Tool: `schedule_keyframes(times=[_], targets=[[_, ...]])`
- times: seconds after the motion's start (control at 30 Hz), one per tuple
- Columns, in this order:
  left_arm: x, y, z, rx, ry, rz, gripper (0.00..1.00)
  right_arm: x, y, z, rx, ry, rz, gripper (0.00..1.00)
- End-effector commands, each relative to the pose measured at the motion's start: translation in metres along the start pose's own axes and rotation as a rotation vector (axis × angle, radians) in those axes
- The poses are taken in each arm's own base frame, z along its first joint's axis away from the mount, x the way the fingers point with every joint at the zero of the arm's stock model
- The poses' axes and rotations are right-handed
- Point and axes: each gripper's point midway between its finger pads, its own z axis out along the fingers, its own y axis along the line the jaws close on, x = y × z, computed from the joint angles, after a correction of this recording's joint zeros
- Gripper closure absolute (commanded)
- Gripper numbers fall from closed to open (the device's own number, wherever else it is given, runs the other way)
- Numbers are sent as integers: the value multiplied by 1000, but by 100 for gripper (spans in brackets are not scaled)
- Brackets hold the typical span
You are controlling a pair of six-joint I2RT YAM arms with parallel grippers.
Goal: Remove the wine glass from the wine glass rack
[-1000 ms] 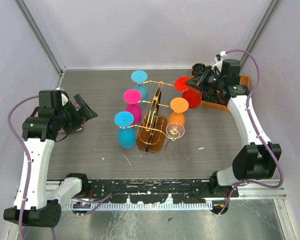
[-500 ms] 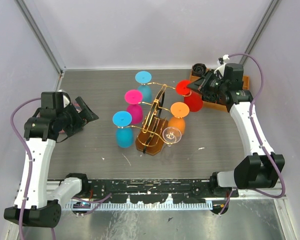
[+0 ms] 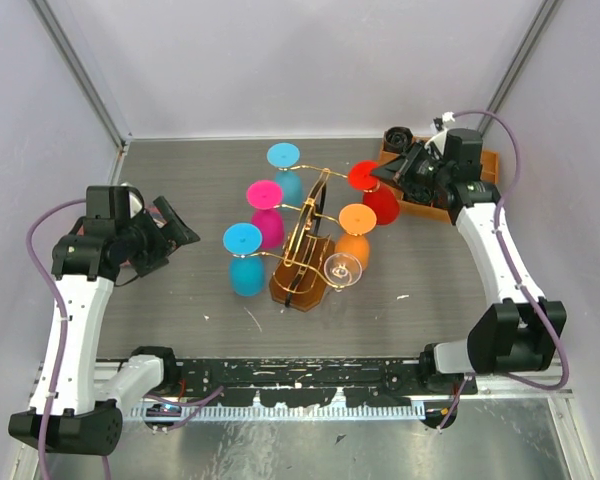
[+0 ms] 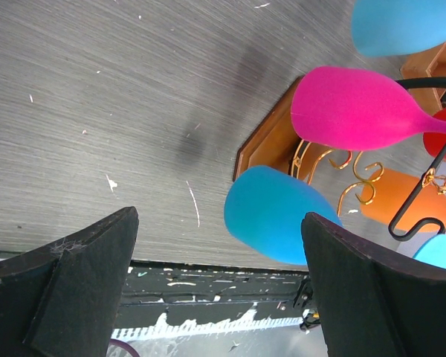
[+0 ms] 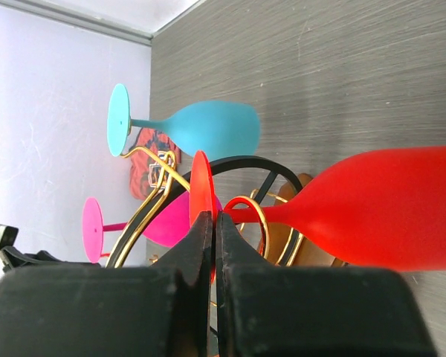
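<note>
My right gripper (image 5: 212, 223) clamped on red wine glass (image 5: 386, 204) foot. Since pull, wine glass rack (image 3: 296, 284) swung, dragged along; glass likely still hooked. Left gripper (image 3: 172, 232) open, idle at 9 o'clock.

Six wine glasses (image 3: 246, 273), one rack (image 3: 298, 285) — one tray (image 3: 489, 160)

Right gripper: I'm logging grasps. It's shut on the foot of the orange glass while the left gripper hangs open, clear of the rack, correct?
No. The right gripper is shut on the foot of the red glass, not the orange one, as the right wrist view shows. The left gripper does hang open, clear of the rack.
</note>
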Motion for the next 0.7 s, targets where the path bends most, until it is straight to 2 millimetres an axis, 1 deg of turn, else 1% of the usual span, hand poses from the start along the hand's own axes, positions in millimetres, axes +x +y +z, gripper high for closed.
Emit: schedule_keyframes(times=[0.0, 0.13, 0.23, 0.4, 0.67], targets=[[1, -3, 1, 27, -2, 2, 1, -5, 35, 19, -118, 40, -18, 99], [0, -2, 1, 21, -4, 6, 1, -12, 45, 42, -130, 45, -34, 99], [0, -1, 1, 17, -6, 12, 1, -21, 46, 60, -136, 43, -28, 99], [-2, -1, 2, 10, -9, 17, 1, -25, 54, 87, -168, 61, -22, 99], [-4, -1, 0, 5, -13, 20, 2, -34, 74, 129, -226, 78, -18, 99]])
